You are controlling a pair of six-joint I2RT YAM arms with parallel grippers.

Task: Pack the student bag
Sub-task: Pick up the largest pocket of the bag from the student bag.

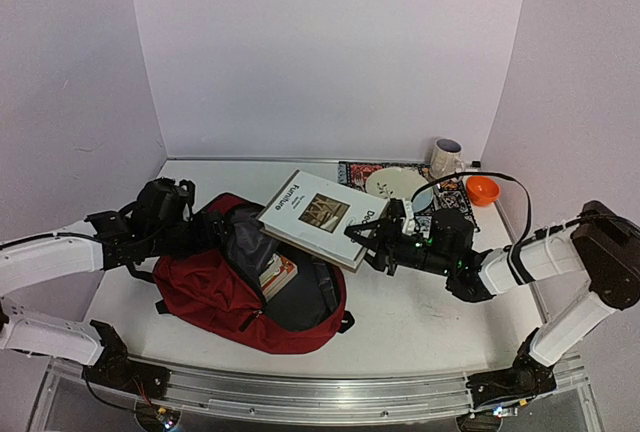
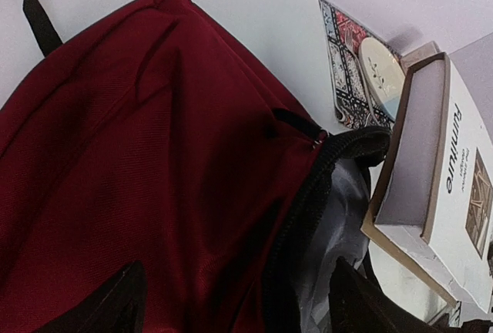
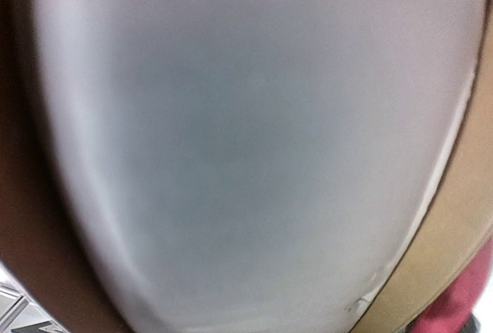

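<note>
Gripping white book [image 1: 318, 214] by its right edge, your right gripper [image 1: 378, 240] is hovering just right of student bag [image 1: 200, 297]. Book's free end is overhanging bag's open mouth [image 1: 300, 302], which is lying left of and below claw. Your left gripper [image 2: 239, 302] is gaping open over bag's left side, holding nothing.

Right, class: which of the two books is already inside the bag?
The small book down inside the student bag; the white Furniture book is outside, held over the opening by the right gripper.
</note>
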